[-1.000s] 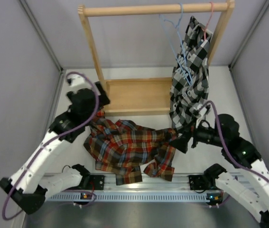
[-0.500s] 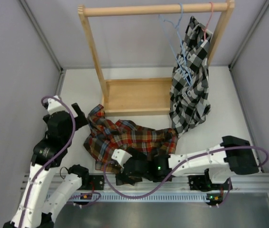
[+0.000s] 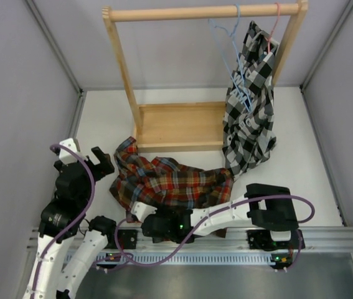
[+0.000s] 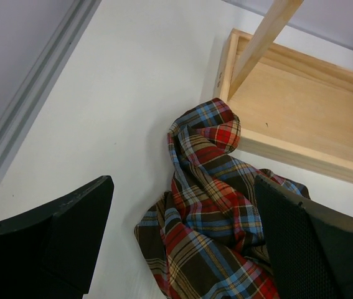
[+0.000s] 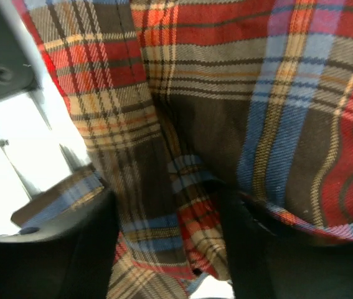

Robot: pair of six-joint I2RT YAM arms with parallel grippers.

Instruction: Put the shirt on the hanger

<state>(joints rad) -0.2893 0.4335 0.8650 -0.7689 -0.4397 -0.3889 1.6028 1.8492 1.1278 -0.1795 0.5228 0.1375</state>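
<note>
Top external: plaid shirt (image 3: 170,184) lies crumpled on table (image 3: 101,118), just in front of base of wooden rack (image 3: 121,62). Light-blue hanger (image 3: 236,18) hangs on rack's top rod beside b/w checked shirt (image 3: 251,106), well apart from plaid one. L gripper (image 3: 101,161): jaws wide apart above shirt's left edge, nothing held. R gripper (image 5: 164,237): at shirt's near edge, fold of cloth btwn fingers; can't tell if pinched.

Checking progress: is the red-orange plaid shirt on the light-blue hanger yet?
No: the plaid shirt lies crumpled on the white table; the light-blue hanger hangs from the wooden rail.
</note>
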